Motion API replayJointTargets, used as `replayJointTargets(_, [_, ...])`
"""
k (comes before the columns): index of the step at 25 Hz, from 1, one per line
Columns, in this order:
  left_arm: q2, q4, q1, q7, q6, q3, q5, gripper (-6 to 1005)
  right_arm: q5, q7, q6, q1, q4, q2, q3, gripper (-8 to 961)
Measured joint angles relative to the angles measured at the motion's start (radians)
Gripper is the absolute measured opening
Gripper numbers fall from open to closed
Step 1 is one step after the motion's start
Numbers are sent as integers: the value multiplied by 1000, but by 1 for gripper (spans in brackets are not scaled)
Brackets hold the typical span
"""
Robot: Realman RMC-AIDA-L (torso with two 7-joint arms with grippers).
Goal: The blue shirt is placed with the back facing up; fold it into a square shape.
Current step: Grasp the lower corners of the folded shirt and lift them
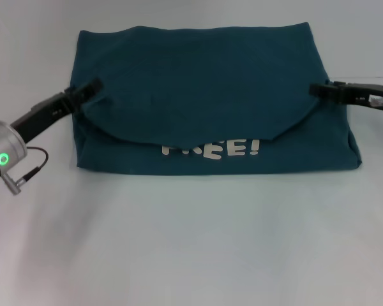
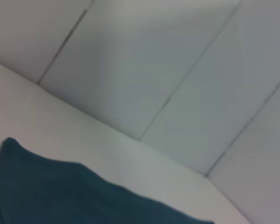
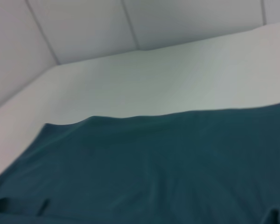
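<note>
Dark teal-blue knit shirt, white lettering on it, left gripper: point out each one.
dark teal-blue knit shirt (image 1: 204, 76), head view, upper folded layer.
white lettering (image 1: 220, 150), head view, middle of the letters showing below the flap.
left gripper (image 1: 89, 87), head view, black fingertips at the shirt's left edge.

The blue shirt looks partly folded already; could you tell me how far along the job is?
Done: the blue shirt is already a wide, loose shape, its top layer folded toward the front, half covering white lettering. In hand: the left end effector and right end effector sit at that layer's side edges. Left: squaring up the wide shape.

White lettering (image 1: 212, 149) on the blue shirt (image 1: 204, 76) half hidden under the folded flap.
</note>
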Motion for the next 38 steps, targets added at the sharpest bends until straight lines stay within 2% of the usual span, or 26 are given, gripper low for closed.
replayJointTargets(8, [-28,133,123,10,75,166,3,713,1,141,-234,-98,-116,-8,0,694])
replayJointTargets(10, [-35,175,160,32,76,217,3,709,0,161,-263,-108,-122,-16,0,694])
replayJointTargets(13, [-37,196,188,98,77,244,5,703,-2,187,-292,-119,-117,-23,0,694])
replayJointTargets(19, [-38,193,195,221,56,254,31,691,-3,216,-305,-133,-114,-15,-7,693])
replayJointTargets(26, [-45,160,191,356,-71,302,41,677,1,220,-300,-138,-112,0,0,692])
replayJointTargets(32, [-44,106,162,404,-190,317,41,665,2,232,-295,-139,-112,7,0,692])
replayJointTargets(38, [-43,95,154,406,-201,349,42,653,2,233,-295,-145,-111,11,0,691])
